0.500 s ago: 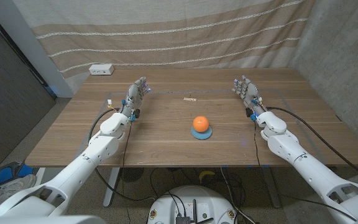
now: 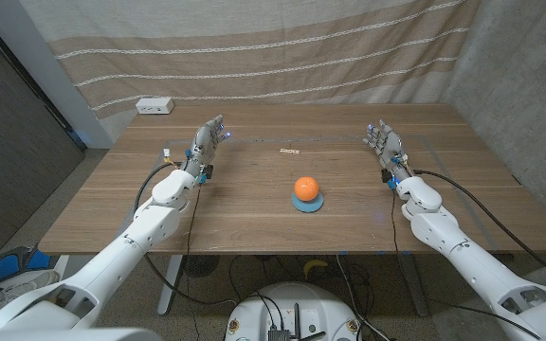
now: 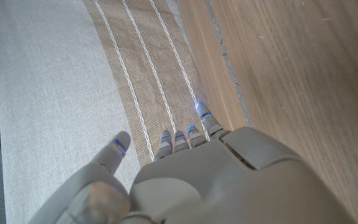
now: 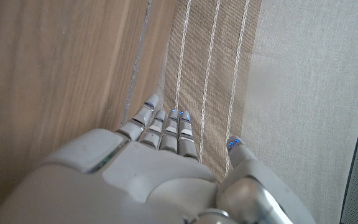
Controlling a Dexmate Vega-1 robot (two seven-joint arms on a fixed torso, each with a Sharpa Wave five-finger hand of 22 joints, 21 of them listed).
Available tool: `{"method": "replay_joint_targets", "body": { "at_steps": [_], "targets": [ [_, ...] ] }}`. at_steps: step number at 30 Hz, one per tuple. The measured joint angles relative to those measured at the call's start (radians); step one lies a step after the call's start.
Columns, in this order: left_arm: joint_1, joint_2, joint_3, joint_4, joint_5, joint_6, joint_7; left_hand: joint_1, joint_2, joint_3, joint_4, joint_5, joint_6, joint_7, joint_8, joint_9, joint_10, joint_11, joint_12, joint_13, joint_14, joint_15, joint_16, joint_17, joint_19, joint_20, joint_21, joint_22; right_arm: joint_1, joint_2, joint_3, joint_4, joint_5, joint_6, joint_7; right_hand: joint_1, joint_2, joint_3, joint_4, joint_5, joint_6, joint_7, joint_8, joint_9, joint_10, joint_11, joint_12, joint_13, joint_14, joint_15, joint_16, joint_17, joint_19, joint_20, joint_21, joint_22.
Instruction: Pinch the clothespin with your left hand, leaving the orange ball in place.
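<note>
A small pale clothespin [image 2: 289, 150] lies on the wooden table [image 2: 254, 204] toward its far side, near the middle. The orange ball [image 2: 305, 188] sits on a small blue ring closer to me, just right of centre. My left hand [image 2: 206, 144] is raised at the table's far left, fingers apart and holding nothing, a good way left of the clothespin. In the left wrist view the left hand [image 3: 185, 180] points at the curtain. My right hand [image 2: 385, 147] is up at the far right, open and empty; the right wrist view shows the right hand [image 4: 160, 174] with straight fingers.
A white power strip [image 2: 154, 106] lies at the table's far left corner. A striped curtain [image 2: 254, 47] hangs behind the table. Cables run along both forearms. A dark panel stands left of the table.
My right hand has shifted slightly to the right and toward me. The left hand, clothespin and ball have stayed where they were.
</note>
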State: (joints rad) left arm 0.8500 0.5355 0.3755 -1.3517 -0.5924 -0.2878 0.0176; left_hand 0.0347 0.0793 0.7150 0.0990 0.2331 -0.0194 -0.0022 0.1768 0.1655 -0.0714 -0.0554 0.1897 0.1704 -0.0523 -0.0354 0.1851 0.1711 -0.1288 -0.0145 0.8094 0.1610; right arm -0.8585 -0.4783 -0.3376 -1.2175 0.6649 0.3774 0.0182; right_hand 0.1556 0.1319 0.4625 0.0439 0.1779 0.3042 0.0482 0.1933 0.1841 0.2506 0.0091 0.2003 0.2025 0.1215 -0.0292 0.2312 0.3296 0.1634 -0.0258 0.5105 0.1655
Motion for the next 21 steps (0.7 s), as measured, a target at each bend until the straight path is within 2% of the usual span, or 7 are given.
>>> {"method": "replay_joint_targets", "body": {
  "at_steps": [3,6,10,13,19,21],
  "targets": [
    [-0.01,-0.001,0.006,0.001,0.013,0.0,0.008,0.007,0.007,0.001,-0.025,0.0,0.016,-0.001,0.005,0.0,0.015,0.008,0.0,0.0,0.016,0.002,0.0,-0.004,0.02,0.018,-0.008,0.0,-0.006,-0.004,0.003,0.0,0.0,0.002,-0.004,0.0,0.0,0.0,-0.012,0.0,0.009,0.002,0.0,0.0,0.009,0.001,0.007,0.0,0.014,0.014,0.001,-0.004,0.01,0.018,0.0,0.0],
    [-0.024,-0.003,0.013,0.008,0.036,-0.001,0.02,0.008,0.005,0.0,-0.05,-0.002,0.037,-0.018,0.005,0.0,0.034,0.027,0.007,0.003,0.041,0.027,0.004,-0.004,0.058,0.056,-0.018,0.0,-0.01,-0.009,0.004,-0.002,-0.003,0.003,-0.009,0.015,0.001,0.001,-0.018,0.0,0.012,0.005,0.0,0.0,0.016,0.001,0.008,0.0,0.018,0.018,0.007,-0.005,0.011,0.026,-0.004,0.0],
    [-0.042,-0.004,0.022,0.014,0.065,0.0,0.034,0.011,0.003,-0.003,-0.063,-0.005,0.054,-0.035,0.005,0.005,0.059,0.038,0.007,0.005,0.065,0.052,0.005,-0.001,0.085,0.09,-0.024,0.005,-0.011,-0.013,0.005,-0.005,-0.011,0.006,-0.012,0.015,0.001,0.0,-0.025,0.0,0.012,0.005,0.0,0.0,0.021,0.007,0.008,0.0,0.024,0.024,0.007,-0.01,0.018,0.033,-0.004,0.0],
    [-0.055,0.0,0.029,0.016,0.085,0.005,0.043,0.011,0.003,-0.002,-0.069,-0.013,0.059,-0.038,0.005,0.005,0.069,0.037,0.015,0.005,0.078,0.057,0.011,-0.001,0.097,0.102,-0.026,0.005,-0.011,-0.015,0.004,-0.005,-0.018,0.01,-0.015,0.015,0.001,-0.002,-0.029,0.0,0.021,0.007,0.007,0.0,0.021,0.007,0.008,0.0,0.024,0.024,0.007,-0.01,0.019,0.033,-0.008,0.0],
    [-0.084,0.017,0.046,0.015,0.137,0.025,0.061,0.013,0.0,-0.002,-0.086,-0.013,0.084,-0.037,0.005,0.005,0.088,0.034,0.015,0.005,0.108,0.062,0.011,-0.001,0.122,0.109,-0.026,0.005,-0.011,-0.017,0.001,-0.005,-0.033,0.024,-0.017,0.015,0.001,0.001,-0.04,0.0,0.027,0.009,0.007,0.0,0.031,0.016,0.007,0.0,0.029,0.029,0.007,-0.014,0.019,0.034,-0.008,0.0],
    [-0.092,0.024,0.05,0.013,0.155,0.034,0.064,0.016,-0.003,-0.004,-0.087,-0.013,0.084,-0.037,0.008,0.005,0.094,0.034,0.015,0.005,0.113,0.064,0.011,-0.001,0.132,0.108,-0.026,0.005,-0.012,-0.018,0.001,-0.008,-0.037,0.029,-0.02,0.03,-0.008,0.001,-0.043,0.0,0.028,0.011,0.007,0.0,0.035,0.014,0.008,0.0,0.029,0.029,0.007,-0.014,0.026,0.041,-0.008,0.0]
  ]
}}
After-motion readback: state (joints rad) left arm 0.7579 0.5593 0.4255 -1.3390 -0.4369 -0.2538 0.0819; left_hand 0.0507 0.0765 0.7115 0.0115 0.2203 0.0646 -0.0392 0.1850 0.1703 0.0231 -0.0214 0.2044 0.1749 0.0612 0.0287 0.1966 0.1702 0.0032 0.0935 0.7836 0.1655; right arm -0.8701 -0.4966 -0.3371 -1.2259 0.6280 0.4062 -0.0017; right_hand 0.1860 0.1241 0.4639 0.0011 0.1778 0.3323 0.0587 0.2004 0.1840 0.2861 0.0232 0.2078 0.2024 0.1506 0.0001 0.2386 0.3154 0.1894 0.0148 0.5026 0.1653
